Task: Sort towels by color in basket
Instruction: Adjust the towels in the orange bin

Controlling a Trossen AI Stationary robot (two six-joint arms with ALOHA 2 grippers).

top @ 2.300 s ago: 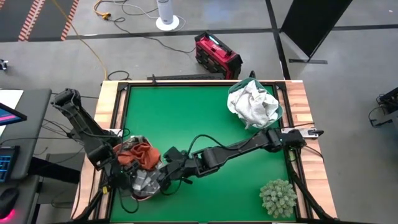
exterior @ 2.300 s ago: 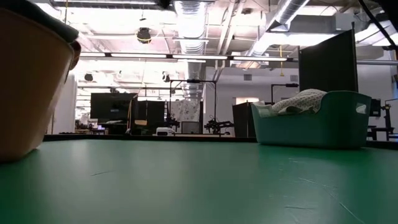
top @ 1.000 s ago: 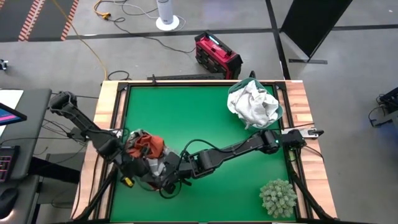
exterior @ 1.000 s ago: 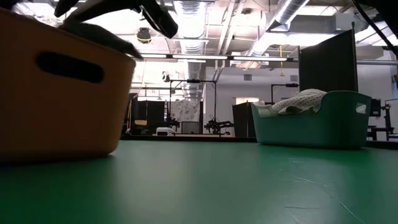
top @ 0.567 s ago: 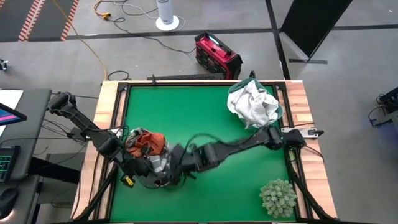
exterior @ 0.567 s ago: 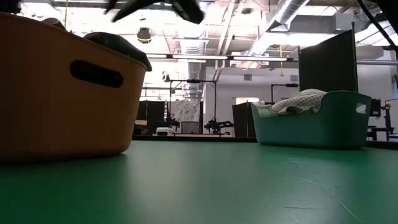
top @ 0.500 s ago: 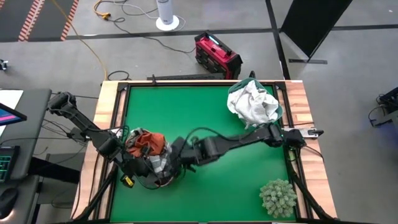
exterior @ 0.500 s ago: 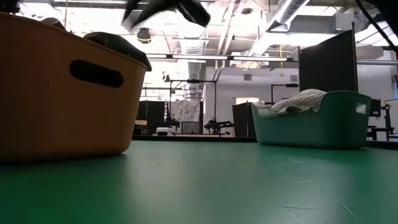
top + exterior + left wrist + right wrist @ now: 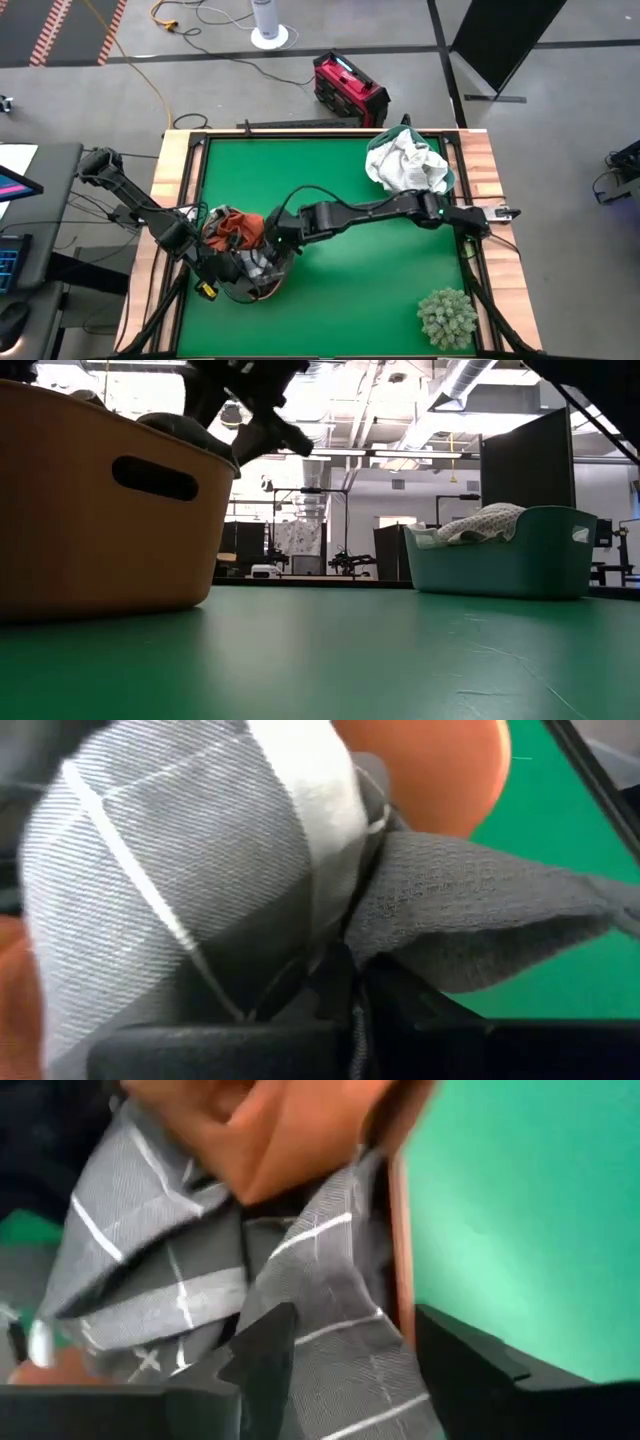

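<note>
High view is showing the towels split between two baskets: the rust-orange towel (image 9: 233, 226) and the grey checked towel (image 9: 259, 264) are lying in the orange basket (image 9: 243, 292) at the table's near-left, while the white towels (image 9: 405, 165) are heaping over the teal basket (image 9: 447, 180) at the far right. The spiky plant ball (image 9: 447, 317) is sitting well apart, at the near-right corner.

Right gripper (image 9: 277, 243) is reaching across the green table (image 9: 340, 190) and hovering over the orange basket's rim — in the right wrist view its fingers (image 9: 262, 1352) are standing apart with checked cloth just beyond them, nothing pinched between. Left gripper (image 9: 222, 270) is sitting down in the same basket, closed; its wrist view is showing a plain grey towel (image 9: 470, 910) and checked cloth pressed close against it, but whether any fold is actually clamped I cannot tell.

Risks, as I am judging them: both grippers are crowding one small basket, so a careless move could be knocking them together or tipping the basket. Checked folds are draping at the rim, so a withdrawing finger could be snagging them and dragging cloth onto the table. The white heap is riding high over its basket — another towel dropped there might be sliding off.
</note>
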